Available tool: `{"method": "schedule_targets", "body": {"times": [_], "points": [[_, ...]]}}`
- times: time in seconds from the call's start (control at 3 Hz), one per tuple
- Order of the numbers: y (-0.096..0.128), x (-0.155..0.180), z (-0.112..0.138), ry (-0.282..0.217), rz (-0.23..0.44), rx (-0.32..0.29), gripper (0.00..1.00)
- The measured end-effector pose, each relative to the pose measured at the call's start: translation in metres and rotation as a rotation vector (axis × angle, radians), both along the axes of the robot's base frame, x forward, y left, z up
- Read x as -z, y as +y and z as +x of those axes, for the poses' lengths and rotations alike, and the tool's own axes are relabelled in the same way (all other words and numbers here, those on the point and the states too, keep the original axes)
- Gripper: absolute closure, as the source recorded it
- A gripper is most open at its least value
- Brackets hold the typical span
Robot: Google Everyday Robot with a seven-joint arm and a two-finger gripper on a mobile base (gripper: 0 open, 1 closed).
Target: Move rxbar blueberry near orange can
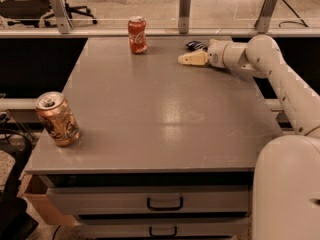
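Note:
The rxbar blueberry [196, 45] is a small dark navy wrapper lying flat at the far right of the table, just behind the gripper. The orange can [57, 119] stands upright at the near left corner of the table, far from the bar. My gripper [183, 60] reaches in from the right, low over the far part of the table, pointing left. It sits just in front of and slightly left of the bar and holds nothing that I can see.
A red Coca-Cola can [137, 34] stands upright at the far edge, left of the gripper. The grey table [165, 109] has drawers below its front edge. Metal posts and a rail run behind the table. My white arm and base fill the right side.

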State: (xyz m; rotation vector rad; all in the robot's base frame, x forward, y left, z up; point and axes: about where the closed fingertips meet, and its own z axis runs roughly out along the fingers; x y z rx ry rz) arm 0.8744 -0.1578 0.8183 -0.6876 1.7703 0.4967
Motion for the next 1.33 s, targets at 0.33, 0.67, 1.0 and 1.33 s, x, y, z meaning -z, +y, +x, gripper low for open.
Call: {"method": "schedule_targets", "body": {"times": [0.33,0.67,1.0,1.33], "points": [[0.0000,-0.0082,0.0000,0.000,0.000,0.000,0.39],[0.0000,-0.0129,0.0000,0.000,0.000,0.000,0.63],[0.0001,-0.0158,0.0000,0.000,0.000,0.000,0.87],[0.0004,-0.0164,0.0001,0.000,0.000,0.000,1.00]]}}
